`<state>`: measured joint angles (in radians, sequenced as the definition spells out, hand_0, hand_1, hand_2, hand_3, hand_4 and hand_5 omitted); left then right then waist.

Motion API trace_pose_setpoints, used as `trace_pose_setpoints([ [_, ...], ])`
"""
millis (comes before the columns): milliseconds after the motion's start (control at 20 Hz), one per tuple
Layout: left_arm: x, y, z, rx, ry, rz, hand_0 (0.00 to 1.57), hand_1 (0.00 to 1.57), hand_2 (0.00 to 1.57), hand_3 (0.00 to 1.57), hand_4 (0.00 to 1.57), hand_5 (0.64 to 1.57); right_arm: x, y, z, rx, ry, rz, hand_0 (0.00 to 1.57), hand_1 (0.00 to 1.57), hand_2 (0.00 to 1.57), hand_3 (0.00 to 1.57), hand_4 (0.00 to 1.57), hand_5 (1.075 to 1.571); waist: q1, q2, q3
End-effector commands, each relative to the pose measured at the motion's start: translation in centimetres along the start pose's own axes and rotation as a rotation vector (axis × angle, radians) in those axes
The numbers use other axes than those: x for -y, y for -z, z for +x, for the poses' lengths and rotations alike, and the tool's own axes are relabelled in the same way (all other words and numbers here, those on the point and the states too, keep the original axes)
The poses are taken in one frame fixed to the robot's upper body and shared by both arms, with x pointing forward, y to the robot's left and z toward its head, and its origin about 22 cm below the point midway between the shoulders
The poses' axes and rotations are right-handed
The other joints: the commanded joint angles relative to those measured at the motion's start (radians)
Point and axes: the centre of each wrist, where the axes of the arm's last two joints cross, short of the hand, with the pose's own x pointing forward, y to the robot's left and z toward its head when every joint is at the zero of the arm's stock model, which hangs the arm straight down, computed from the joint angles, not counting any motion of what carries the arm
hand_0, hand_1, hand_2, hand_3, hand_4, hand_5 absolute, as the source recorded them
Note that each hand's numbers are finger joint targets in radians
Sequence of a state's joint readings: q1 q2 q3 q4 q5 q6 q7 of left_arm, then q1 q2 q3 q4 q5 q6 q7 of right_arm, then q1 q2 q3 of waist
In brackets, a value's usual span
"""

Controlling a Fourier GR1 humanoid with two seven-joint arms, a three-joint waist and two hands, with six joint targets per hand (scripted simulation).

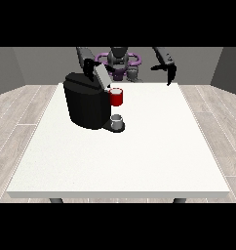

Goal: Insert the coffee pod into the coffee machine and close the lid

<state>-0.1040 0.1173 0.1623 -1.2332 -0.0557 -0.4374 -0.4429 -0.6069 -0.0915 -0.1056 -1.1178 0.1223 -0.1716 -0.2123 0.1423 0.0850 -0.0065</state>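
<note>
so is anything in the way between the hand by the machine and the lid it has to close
Nothing visible is. The hand at the view's left hangs behind the coffee machine, beside the raised lid. The red pod holder and the small grey cup lie lower, on the near side.

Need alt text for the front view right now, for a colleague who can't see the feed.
A black coffee machine stands on the white table with its lid raised, a red pod holder at its front and a small grey cup below. The hand at the view's left is near the lid; the hand at the view's right hangs apart, over the table's far edge.
</note>
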Motion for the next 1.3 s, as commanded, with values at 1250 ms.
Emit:
trace_pose_setpoints([
  [1250, -3.6, 3.3, 0.5, 0.02, -0.028, 0.002, 0.0, 0.0, 0.0, 0.0, 0.36, 1.571, -8.9, 5.7, 8.9, 0.218, -0.155, 0.13, 0.0, 0.0, 0.0, 0.0, 0.38, 1.571, 0.063, 0.113, 0.0062],
])
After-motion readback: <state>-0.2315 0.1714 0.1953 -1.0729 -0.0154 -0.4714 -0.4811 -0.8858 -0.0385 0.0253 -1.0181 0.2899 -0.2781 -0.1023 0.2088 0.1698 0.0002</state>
